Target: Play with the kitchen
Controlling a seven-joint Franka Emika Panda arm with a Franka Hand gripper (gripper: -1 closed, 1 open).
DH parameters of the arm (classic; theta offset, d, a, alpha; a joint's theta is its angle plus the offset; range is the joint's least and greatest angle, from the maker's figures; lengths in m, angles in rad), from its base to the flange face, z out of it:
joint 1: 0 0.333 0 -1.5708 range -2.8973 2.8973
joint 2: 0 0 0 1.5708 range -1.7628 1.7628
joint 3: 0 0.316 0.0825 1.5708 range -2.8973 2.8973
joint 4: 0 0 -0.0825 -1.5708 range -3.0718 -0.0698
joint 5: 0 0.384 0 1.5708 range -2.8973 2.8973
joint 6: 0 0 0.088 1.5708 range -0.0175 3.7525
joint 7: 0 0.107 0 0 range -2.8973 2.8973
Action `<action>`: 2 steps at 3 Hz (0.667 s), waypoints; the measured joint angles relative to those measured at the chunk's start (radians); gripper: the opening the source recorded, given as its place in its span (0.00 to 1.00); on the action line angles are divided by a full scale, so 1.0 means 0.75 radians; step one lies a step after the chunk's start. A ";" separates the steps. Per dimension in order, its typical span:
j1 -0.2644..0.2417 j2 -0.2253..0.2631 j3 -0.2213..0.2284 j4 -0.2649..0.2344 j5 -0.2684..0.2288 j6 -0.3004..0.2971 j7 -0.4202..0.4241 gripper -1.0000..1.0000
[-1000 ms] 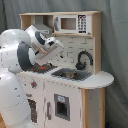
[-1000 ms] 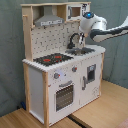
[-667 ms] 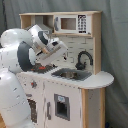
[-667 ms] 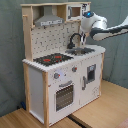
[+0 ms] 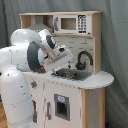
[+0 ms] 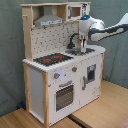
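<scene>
You are looking at the kitchen [image 6: 60, 70] standing upright, its long axis running vertically from the wooden floor [image 6: 105, 112] up to the top shelf; in the second exterior view its front, with the oven door [image 6: 64, 95] and knobs [image 6: 56, 76], is facing toward the second exterior view's lower right; in the first exterior view the front is facing toward the first exterior view's lower left. The black-red stovetop [image 6: 52, 59] is lying at one end of the counter [image 5: 102, 80]; the sink [image 5: 71, 74] and black faucet [image 5: 82, 59] are sitting toward the other, rounded end; the microwave [image 5: 70, 23] is resting on the top shelf above them; the grey hood [image 6: 49, 20] is hanging over the stovetop. No writing or brand is legible to you anywhere. Your arm [image 6: 107, 30] is reaching over the sink, with the claw [image 6: 82, 48] pointing down just above the basin beside the faucet; it is fully open and holding nothing.
</scene>
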 joint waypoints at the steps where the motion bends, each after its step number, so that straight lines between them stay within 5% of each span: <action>1: 0.000 0.116 0.007 0.066 0.000 0.014 0.004 1.00; 2: 0.001 0.232 0.046 0.121 0.000 0.014 0.033 1.00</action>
